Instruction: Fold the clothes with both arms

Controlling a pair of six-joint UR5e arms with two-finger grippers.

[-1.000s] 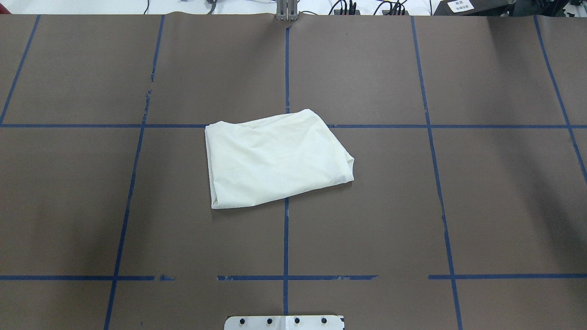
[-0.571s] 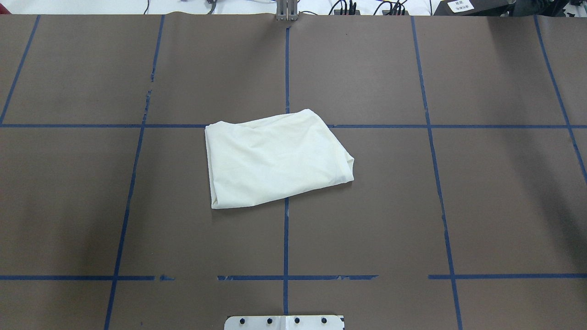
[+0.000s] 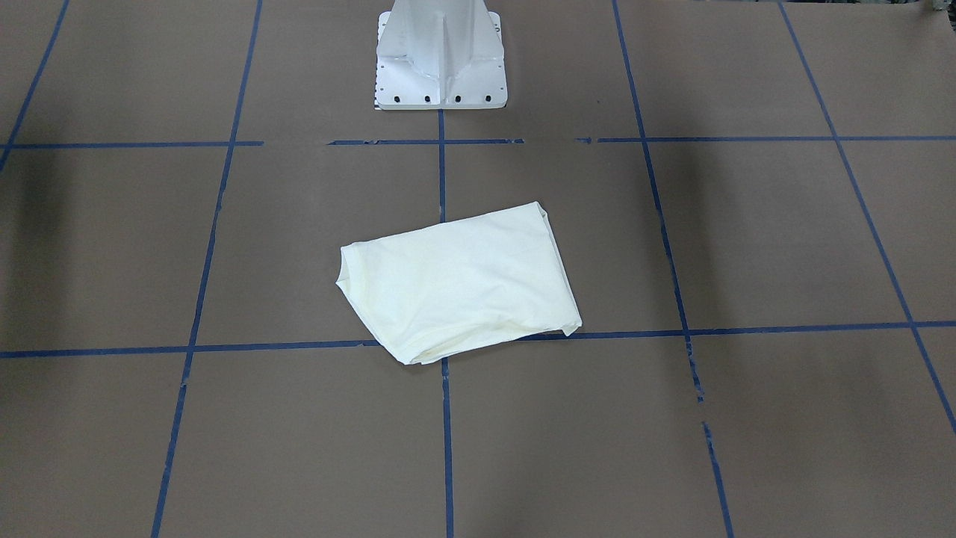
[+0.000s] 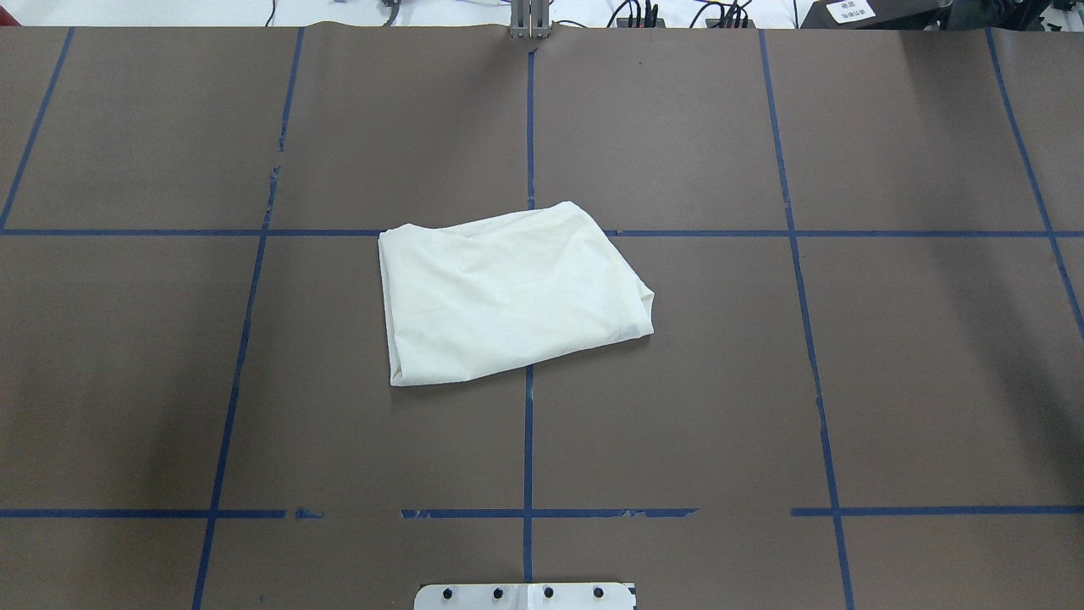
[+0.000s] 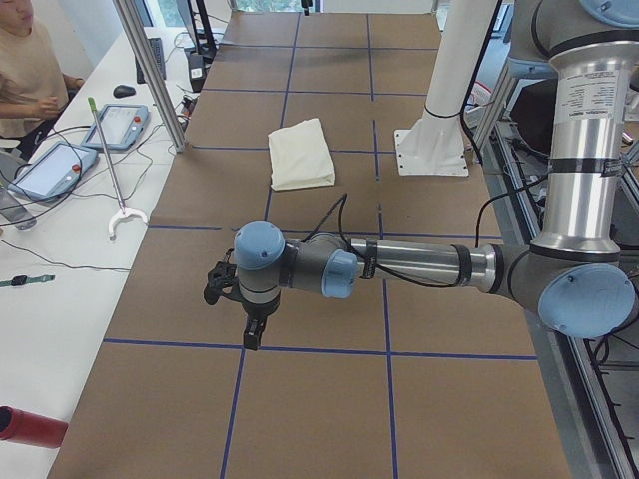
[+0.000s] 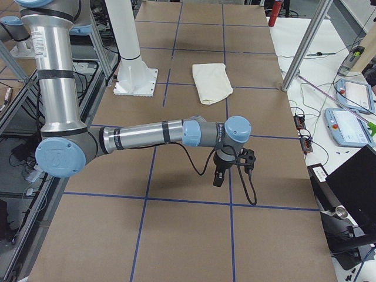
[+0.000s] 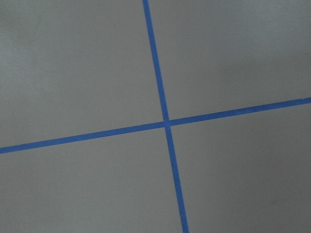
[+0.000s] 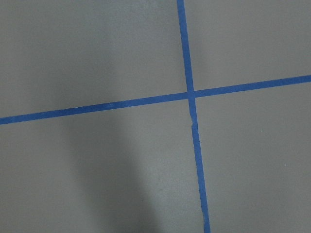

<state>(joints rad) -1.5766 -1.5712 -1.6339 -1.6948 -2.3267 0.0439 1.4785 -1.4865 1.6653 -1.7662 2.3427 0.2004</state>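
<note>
The shirt (image 4: 508, 292) lies folded mid-table, in front of the pedestal (image 3: 441, 52), across the centre tape (image 4: 528, 440) line where a cross line meets it. Neither gripper is near it. The left gripper (image 5: 250, 334) hangs over the table (image 4: 847, 381) toward the robot's left end, pointing down, well apart from the shirt (image 5: 302, 155), which lies farther along the table. The right gripper (image 6: 218, 176) hangs the same way toward the right end, also well apart from the shirt (image 6: 212, 82). Each shows in a side view only, so I cannot tell whether the fingers are parted or closed. Nothing is seen hanging from either.

The shirt (image 3: 459, 284) is a soft, flat, four-sided pad of cream cloth, plain face up, with shallow creases across it. Its corners are rounded, and a narrow band runs along the edge on the robot's left. It sits slightly skewed to the grid.

The table is covered in matt brown paper marked into squares by thin blue tape, frayed and broken in places. The arms are smooth silver tubes with light-blue caps and black cables. The pedestal is white, on a bolted plate. Each wrist view shows only paper and a tape crossing (image 7: 166, 122) (image 8: 190, 94).
</note>
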